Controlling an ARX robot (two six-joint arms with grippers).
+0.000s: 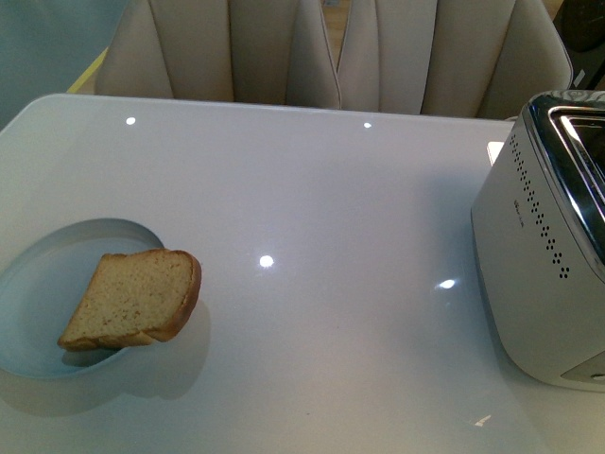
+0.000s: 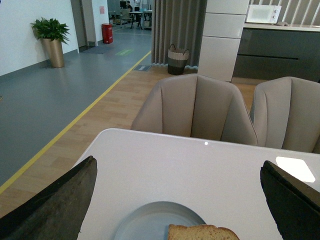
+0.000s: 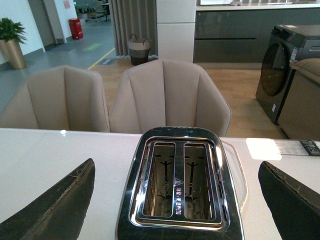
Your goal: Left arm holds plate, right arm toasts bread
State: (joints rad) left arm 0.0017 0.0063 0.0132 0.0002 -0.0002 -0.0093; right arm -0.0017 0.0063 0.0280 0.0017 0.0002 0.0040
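Bright, even indoor light from overhead leaves small round glare spots on the glossy white table (image 1: 331, 189). The bread (image 1: 132, 299) throws a soft shadow over the plate (image 1: 38, 284) and tabletop. Front view looks slightly soft and bluish; wrist views are sharper

beige chairs (image 1: 236, 52) stand behind the glossy white table (image 1: 359, 199), a potted plant (image 2: 50, 31) beyond.
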